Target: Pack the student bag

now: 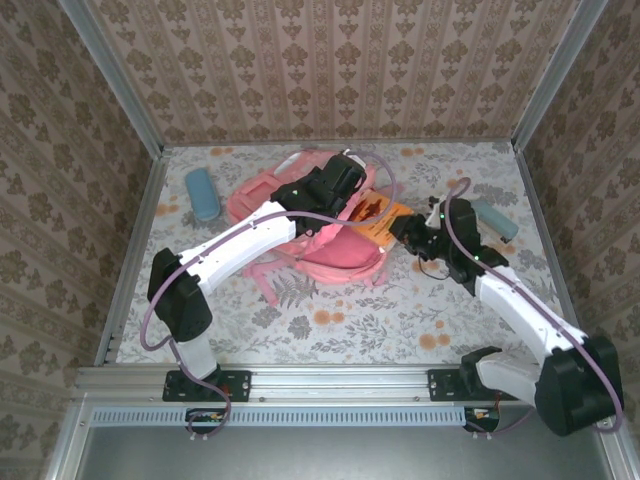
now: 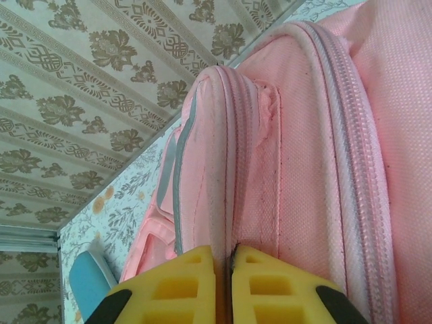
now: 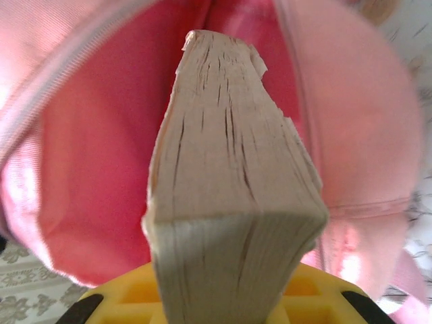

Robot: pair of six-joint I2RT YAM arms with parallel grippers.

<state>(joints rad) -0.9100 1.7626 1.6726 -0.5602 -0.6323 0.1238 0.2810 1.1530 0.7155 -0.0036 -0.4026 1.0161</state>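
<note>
Floral table (image 1: pixel 330 320) holds the student bag (image 1: pixel 340 260), seam pinched in left jaws.

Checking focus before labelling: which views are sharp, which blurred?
Left wrist: large soft pink fabric backpack sharp, weave visible. Right wrist: thick beige-paged book fairly clear, backpack behind it blurred. Top external: evenly lit, no glare.

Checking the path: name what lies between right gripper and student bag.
A book, held by the right gripper, pointing into the open student bag; right wrist view shows it.
</note>
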